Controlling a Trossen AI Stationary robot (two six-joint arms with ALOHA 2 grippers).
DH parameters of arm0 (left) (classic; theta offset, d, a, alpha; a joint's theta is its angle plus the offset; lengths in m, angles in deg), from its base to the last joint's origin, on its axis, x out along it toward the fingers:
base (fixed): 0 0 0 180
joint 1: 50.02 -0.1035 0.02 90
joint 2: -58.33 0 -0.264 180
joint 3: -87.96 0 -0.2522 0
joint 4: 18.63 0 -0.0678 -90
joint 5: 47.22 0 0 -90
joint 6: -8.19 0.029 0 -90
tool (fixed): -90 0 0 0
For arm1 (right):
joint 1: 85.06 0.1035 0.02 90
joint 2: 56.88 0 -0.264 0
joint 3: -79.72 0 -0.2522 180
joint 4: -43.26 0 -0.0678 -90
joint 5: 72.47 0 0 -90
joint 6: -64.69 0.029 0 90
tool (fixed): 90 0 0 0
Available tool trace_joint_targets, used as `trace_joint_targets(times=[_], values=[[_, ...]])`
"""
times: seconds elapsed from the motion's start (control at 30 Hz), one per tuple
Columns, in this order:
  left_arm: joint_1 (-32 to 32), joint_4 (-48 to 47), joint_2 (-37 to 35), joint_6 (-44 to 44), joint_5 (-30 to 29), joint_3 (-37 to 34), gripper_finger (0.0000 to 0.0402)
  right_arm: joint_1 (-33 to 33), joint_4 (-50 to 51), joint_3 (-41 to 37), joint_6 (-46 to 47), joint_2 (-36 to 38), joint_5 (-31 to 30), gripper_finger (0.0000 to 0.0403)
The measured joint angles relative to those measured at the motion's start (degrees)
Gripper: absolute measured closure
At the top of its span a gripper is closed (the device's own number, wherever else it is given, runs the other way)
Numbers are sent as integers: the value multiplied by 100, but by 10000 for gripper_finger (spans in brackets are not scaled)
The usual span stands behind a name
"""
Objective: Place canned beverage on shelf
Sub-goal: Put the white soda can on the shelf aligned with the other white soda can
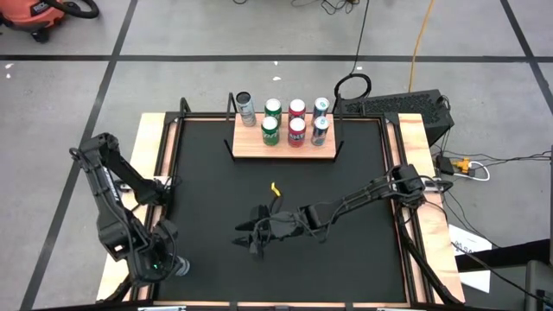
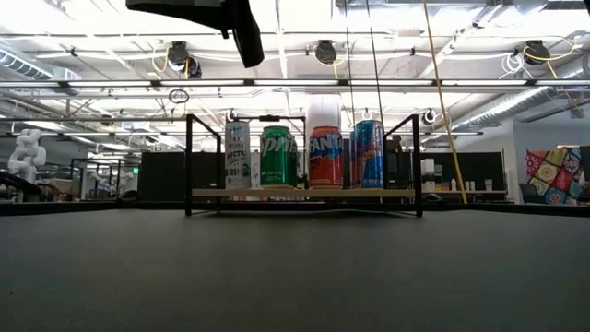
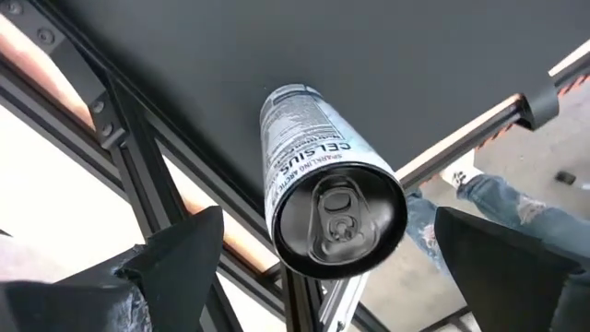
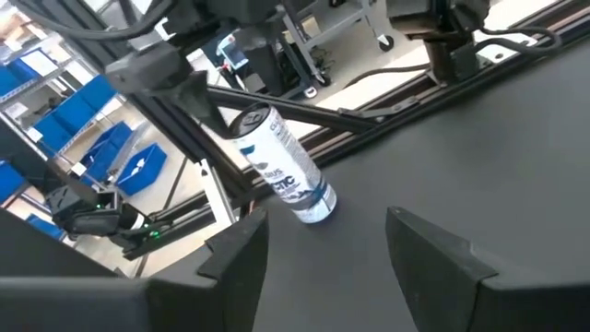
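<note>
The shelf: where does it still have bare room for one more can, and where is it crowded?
On the shelf, the front left corner is bare, bordered by the silver can behind and the green can to its right. The middle and right are crowded: six cans in two rows.

seven cans (image 1: 296, 131), one shelf (image 1: 285, 154)

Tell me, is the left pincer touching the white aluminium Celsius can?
Apart. In the left wrist view, the open left pincer straddles the white aluminium Celsius can, a gap showing beside each finger.
</note>
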Motion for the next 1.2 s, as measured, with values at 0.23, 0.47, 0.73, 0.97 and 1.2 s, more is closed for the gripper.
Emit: trace_joint_targets(times=[0.23, 0.47, 0.73, 0.97, 1.2], values=[[0, 11, 177, -132, 0, -49, 18, 6, 60, 0, -39, 0, 11, 197], [-11, 7, 527, -136, 184, -51, 19, 4, 179, 0, -56, 0, 20, 197], [-11, 25, 695, -280, 163, -51, 96, 4, 300, 0, -73, 0, 22, 197], [-214, 165, 686, 517, -353, -51, 169, 30, 490, 0, -29, 92, 10, 198], [-865, 458, 690, 2503, -874, -47, 164, 34, 1343, 0, -370, 559, -15, 198]])
